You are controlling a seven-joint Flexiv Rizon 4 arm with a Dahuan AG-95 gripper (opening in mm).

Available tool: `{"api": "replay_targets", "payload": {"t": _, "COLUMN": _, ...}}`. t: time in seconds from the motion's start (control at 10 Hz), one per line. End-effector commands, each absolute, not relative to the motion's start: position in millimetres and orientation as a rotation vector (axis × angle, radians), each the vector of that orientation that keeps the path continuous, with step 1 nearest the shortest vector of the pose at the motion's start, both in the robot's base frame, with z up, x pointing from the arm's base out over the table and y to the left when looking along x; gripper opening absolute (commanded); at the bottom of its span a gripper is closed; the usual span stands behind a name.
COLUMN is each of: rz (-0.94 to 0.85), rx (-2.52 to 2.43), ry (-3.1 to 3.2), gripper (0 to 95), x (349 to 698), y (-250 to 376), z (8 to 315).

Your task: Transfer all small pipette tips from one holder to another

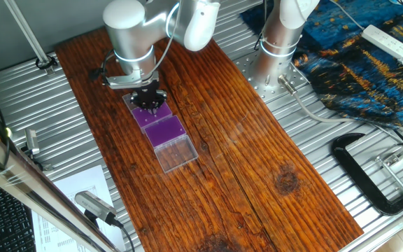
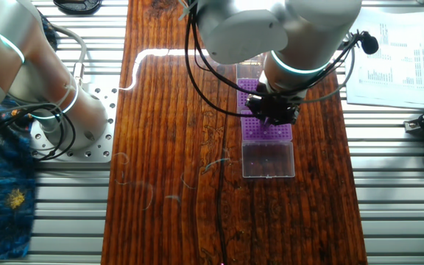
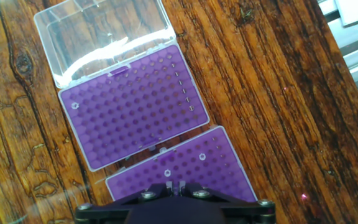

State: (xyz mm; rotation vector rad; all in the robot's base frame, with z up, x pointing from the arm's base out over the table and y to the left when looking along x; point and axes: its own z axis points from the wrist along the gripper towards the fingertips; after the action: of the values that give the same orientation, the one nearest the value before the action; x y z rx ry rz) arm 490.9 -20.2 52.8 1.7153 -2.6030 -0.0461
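One small pipette tip shows in the hand view as a whitish dot near the 9 o'clock edge of the middle purple rack (image 3: 129, 106). A few more dots seem to sit in the nearer purple rack (image 3: 194, 165) at 6 o'clock. I cannot tell which rack is the source.

From the left, the clear lid (image 3: 98, 37) lies open at 11 o'clock, joined to the middle rack. The hand (image 1: 149, 101) hangs low over the nearer rack, and its black base and fingertips show in its own camera. The fingers are closed, but I cannot tell whether they are holding a tip.

My worries, as judgements:
- The tips are tiny against the hole grid, so a slight sideways error could put the fingers on a bare hole or on the rim.
- Both racks look to rest loose on the bench (image 1: 257, 161). A push or a sticking tip could drag a rack and spoil the alignment.
- A tip gripped off-axis could tilt, miss its hole and roll into the wood grain.
- The two racks almost touch, so the hand could knock one while working the other.

I see no brand or label on the racks or lid. The printed sheet (image 2: 392, 55) at 2 o'clock in the other fixed view carries lines too small to read.
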Motion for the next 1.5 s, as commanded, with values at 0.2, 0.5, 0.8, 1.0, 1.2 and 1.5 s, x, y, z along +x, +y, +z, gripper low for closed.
{"api": "replay_targets", "payload": {"t": 0.2, "rz": -0.041, "rx": 1.703, "ry": -2.606, "gripper": 0.0, "x": 490.4, "y": -19.8, "z": 59.6}}
{"api": "replay_targets", "payload": {"t": 0.5, "rz": -0.042, "rx": 1.702, "ry": -2.605, "gripper": 0.0, "x": 489.9, "y": -18.9, "z": 69.4}}
{"api": "replay_targets", "payload": {"t": 0.8, "rz": -0.039, "rx": 1.695, "ry": -2.604, "gripper": 0.0, "x": 490.7, "y": -17.3, "z": 79.6}}
{"api": "replay_targets", "payload": {"t": 1.0, "rz": -0.028, "rx": 1.691, "ry": -2.596, "gripper": 0.0, "x": 494.3, "y": -14.8, "z": 90.9}}
{"api": "replay_targets", "payload": {"t": 1.2, "rz": -0.031, "rx": 1.648, "ry": -2.612, "gripper": 0.0, "x": 495.1, "y": -10.4, "z": 99.3}}
{"api": "replay_targets", "payload": {"t": 1.5, "rz": -0.054, "rx": 1.561, "ry": -2.678, "gripper": 0.0, "x": 494.7, "y": 11.6, "z": 99.5}}
